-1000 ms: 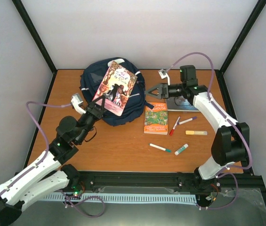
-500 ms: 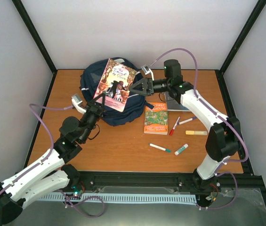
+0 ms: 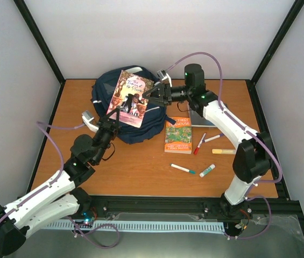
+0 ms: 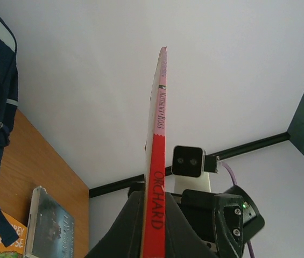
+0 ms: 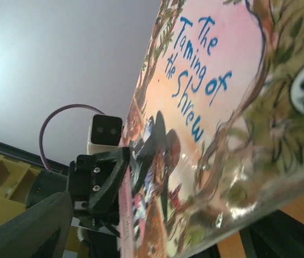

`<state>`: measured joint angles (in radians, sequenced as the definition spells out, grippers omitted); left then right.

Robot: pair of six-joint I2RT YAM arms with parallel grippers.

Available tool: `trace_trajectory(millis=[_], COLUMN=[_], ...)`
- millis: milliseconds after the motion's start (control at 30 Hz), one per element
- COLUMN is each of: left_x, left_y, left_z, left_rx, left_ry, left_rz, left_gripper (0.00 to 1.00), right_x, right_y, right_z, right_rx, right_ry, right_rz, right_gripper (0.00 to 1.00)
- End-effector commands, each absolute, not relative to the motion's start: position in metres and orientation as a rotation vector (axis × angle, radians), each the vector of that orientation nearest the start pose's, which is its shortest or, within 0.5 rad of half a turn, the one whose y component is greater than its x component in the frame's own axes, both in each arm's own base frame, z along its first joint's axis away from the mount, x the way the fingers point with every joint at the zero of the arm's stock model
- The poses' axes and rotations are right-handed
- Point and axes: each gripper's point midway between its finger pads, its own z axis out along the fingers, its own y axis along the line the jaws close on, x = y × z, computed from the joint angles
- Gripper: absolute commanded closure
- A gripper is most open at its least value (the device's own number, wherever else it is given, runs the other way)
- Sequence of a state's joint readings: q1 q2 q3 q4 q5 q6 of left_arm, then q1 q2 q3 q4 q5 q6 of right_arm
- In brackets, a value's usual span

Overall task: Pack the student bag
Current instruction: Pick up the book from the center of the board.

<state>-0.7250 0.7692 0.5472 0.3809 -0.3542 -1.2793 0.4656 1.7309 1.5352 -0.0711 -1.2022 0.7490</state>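
- The student bag [image 3: 102, 94] lay at the back of the table [image 3: 141, 172], left of centre, partly hidden under a raised picture book [image 3: 131, 99].
- The book stood tilted over the bag, its lower edge pinched tight in the left gripper [image 3: 115, 114].
- The right gripper [image 3: 152, 95], a second before well off to the right, had swung across to the book's right edge. Its jaws had not yet closed on it.
- That suggested a two-handed steadying.
- An orange book [image 3: 178, 137] and pens [image 3: 200, 143] lay unpacked.
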Motion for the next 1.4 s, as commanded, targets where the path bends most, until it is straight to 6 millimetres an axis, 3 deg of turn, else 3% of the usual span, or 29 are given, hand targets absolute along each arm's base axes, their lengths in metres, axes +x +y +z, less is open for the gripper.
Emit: trace_trajectory(millis=[0,133,300,500,667,700,767,800,867,933,1000,1133,1367], left_x=[0.275,0.277,0.278,0.279,0.279,0.279,0.278,0.276,0.271,0.265,0.259,0.251,0.234], left_y=[-0.155,-0.161,-0.168,-0.169,-0.168,-0.167,-0.157,-0.146,-0.116,-0.108,-0.113,-0.119,-0.180], left_z=[0.344,0.339,0.337,0.328,0.315,0.310,0.300,0.295,0.296,0.304,0.307,0.293,0.289], left_rx=[-0.753,-0.738,-0.710,-0.727,-0.720,-0.721,-0.690,-0.649,-0.586,-0.440,-0.299,-0.163,0.205], left_ry=[1.347,1.385,1.410,1.435,1.495,1.524,1.614,1.684,1.763,1.801,1.829,1.942,2.014], left_rz=[-1.351,-1.339,-1.351,-1.347,-1.284,-1.250,-1.088,-0.936,-0.636,-0.499,-0.472,-0.424,-0.676], left_gripper=[0.99,0.99,0.99,0.99,0.97,0.88,0.57,0.38,0.12,0.06,0.05,0.05,0.02], right_x=[0.312,0.317,0.331,0.348,0.362,0.365,0.370,0.373,0.374,0.366,0.349,0.323,0.255], right_y=[0.338,0.339,0.342,0.340,0.332,0.329,0.320,0.314,0.300,0.289,0.284,0.274,0.268], right_z=[0.378,0.384,0.377,0.354,0.336,0.333,0.328,0.326,0.323,0.312,0.301,0.285,0.296], right_rx=[-0.640,-0.618,-0.558,-0.448,-0.440,-0.453,-0.486,-0.512,-0.613,-0.756,-0.931,-1.121,-1.331], right_ry=[1.952,1.937,1.958,2.051,2.085,2.078,2.072,2.063,2.019,1.991,1.952,1.954,1.820], right_rz=[1.928,1.913,1.892,1.802,1.685,1.655,1.571,1.507,1.388,1.249,1.179,1.103,1.314], right_gripper=[0.18,0.27,0.41,0.93,0.97,0.97,0.97,0.97,0.97,0.97,0.97,0.97,0.97])
